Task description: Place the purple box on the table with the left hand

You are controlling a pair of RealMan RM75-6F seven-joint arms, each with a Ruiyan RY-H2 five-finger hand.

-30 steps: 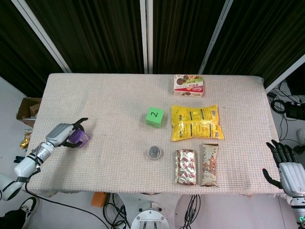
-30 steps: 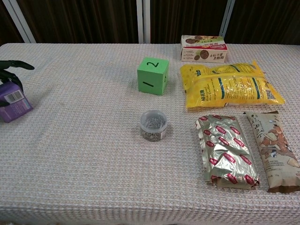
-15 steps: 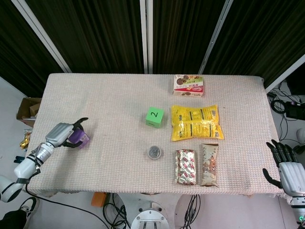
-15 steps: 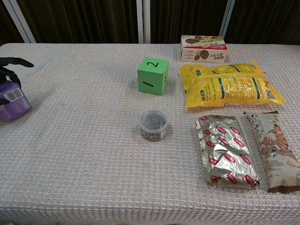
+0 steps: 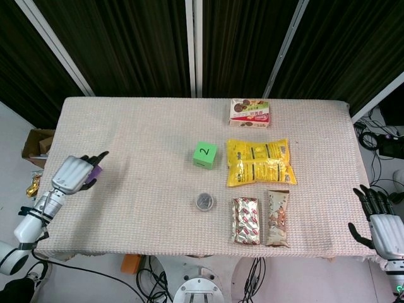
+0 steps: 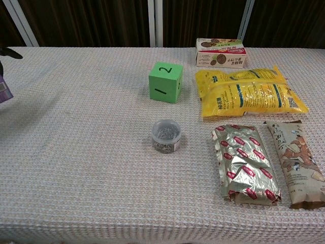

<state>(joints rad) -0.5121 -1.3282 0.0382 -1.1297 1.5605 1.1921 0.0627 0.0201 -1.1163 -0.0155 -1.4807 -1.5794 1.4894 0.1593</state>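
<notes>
Left hand (image 5: 71,174) sits at the left margin of the surface (image 5: 158,126), and the purple box (image 5: 96,170) is tucked in under it, only a sliver of purple peeping out beside the fingers (image 5: 95,157); in the chest view just a corner of the box shows at the frame's left border, with one dark fingertip above it. From the head view the fingers look wrapped over the box and holding it, though whether the box is resting on the cloth or lifted clear of it I cannot tell. And here is the danger: that box is very near the left rim, so a release here, or one made while the hand is sliding outward, could see it tip over the side and down toward the cardboard carton (image 5: 38,145) on the floor. A second worry is the weave of the cloth, which may catch a box corner and leave it tilted rather than flat if it comes down at an angle. Fingers that open unevenly could also drag the box sideways as they part. Over on the far side the right hand (image 5: 385,227) hangs off the surface's right corner, fingers spread, holding nothing, well apart from everything. The green cube (image 5: 204,154), the small tin (image 5: 204,201), the yellow bag (image 5: 259,161), the cookie box (image 5: 249,113) and the two snack packs (image 5: 261,219) all lie well away from the left hand, so no collision risk there
</notes>
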